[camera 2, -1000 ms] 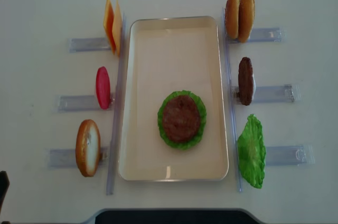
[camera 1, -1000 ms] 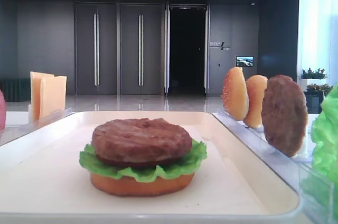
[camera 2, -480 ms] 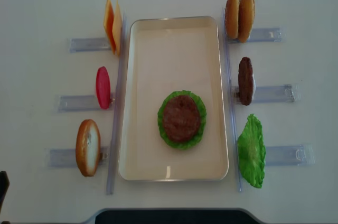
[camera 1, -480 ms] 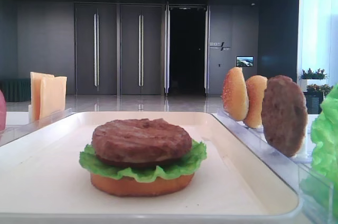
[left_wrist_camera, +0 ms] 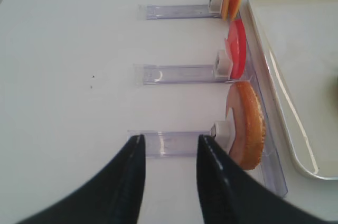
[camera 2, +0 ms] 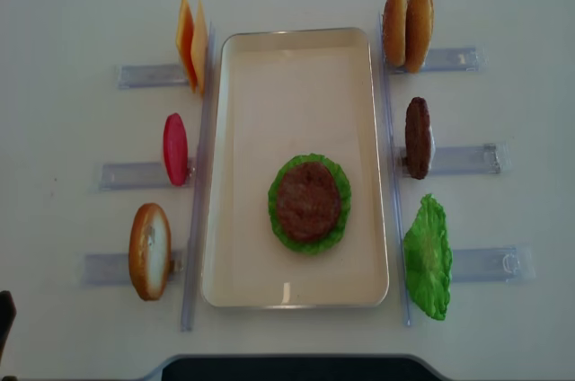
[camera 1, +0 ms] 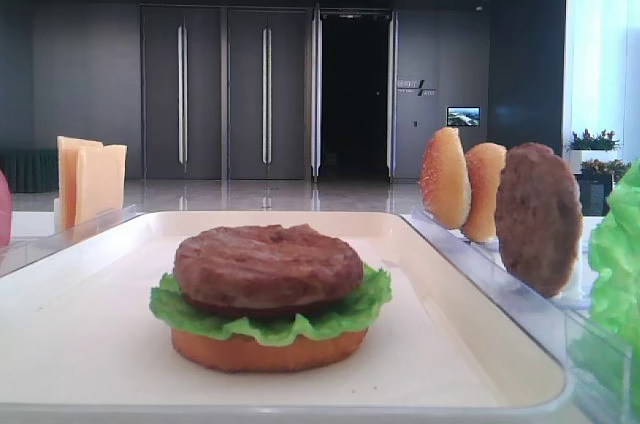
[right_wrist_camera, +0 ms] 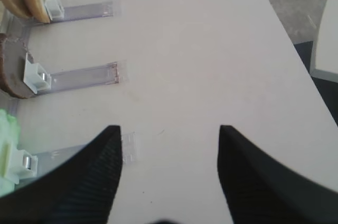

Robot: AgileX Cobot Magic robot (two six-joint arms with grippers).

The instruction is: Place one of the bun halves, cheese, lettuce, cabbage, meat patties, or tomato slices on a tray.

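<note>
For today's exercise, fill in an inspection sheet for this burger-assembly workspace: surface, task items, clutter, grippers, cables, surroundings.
Surface: white table, clean.
Task items: tray holds a bun base, lettuce and meat patty stacked. Racks hold cheese, tomato slice, three bun halves, spare patty, spare lettuce leaf.
Clutter: nothing seen.
Grippers: left gripper and right gripper open, empty, over the table outside the racks.
Cables: nothing seen.
Surroundings: dark hall with doors.

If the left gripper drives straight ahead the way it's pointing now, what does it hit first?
Probably the clear rack lying just ahead of the open left gripper, the one holding the bun half. The bun itself sits off to the right of that line. Height above the table is unclear, so it might pass over.
</note>
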